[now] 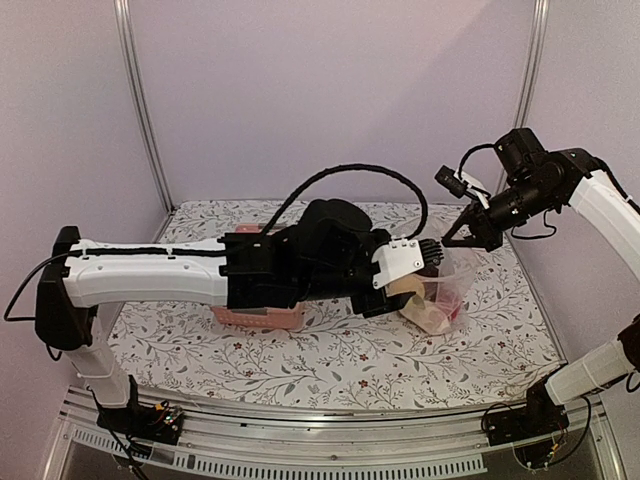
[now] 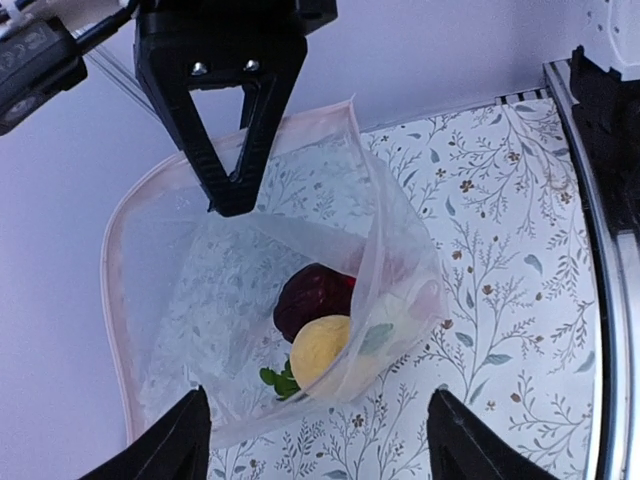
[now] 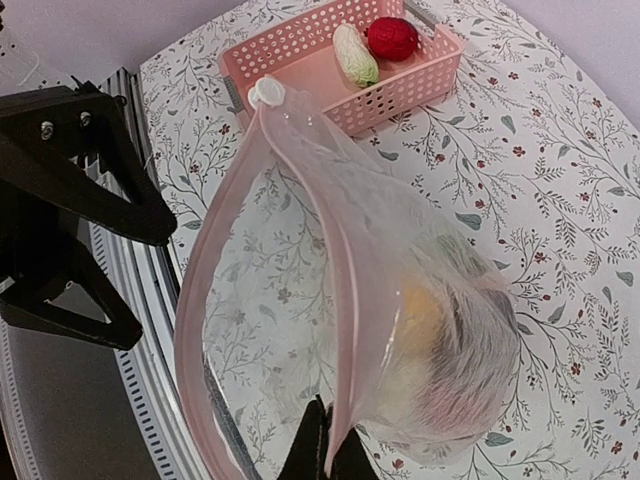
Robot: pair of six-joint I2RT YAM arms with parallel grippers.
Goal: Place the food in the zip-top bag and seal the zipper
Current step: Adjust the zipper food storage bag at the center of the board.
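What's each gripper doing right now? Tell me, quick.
Left gripper: open, holding nothing, above the bag.
Right gripper: shut on the bag's rim.

1. Our left arm [image 1: 150, 270] stretches low and nearly level from its base, reaching far across toward the right end effector.
2. Our left end effector [image 2: 318, 400] has its two fingers [image 2: 185, 440] spread wide apart, with nothing pinched between them.
3. Our right arm [image 1: 600, 205] rises from its base, bends at the elbow and comes in from above, its wrist angled downward.
4. Our right end effector [image 2: 232, 195] has its fingers pressed together, tips pointing down, pinching the rim of the zip-top bag [image 3: 400, 260].
5. The right end effector sits just ahead of the left end effector's open fingers, near them but not touching.
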